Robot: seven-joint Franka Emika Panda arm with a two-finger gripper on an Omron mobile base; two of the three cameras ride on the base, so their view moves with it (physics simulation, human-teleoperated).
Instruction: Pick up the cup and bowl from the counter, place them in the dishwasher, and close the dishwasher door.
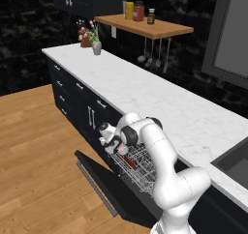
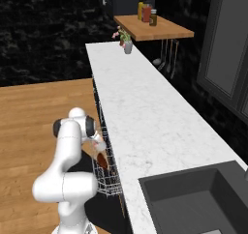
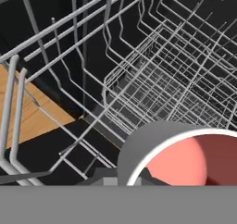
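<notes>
My gripper hangs low over the dishwasher's white wire rack, shut on the cup. In the hand view the cup, white with a salmon-red inside, looms at the bottom, just above the rack wires. The reddish-brown bowl lies in the rack right beside the hand. Partly open, the dishwasher door slants over the wooden floor. Above the rack runs the white marble counter.
A small grey flower vase stands at the counter's far end under a wooden shelf with jars. A dark sink is sunk into the near end. Black drawer cabinets line the left, with wooden floor beyond the door.
</notes>
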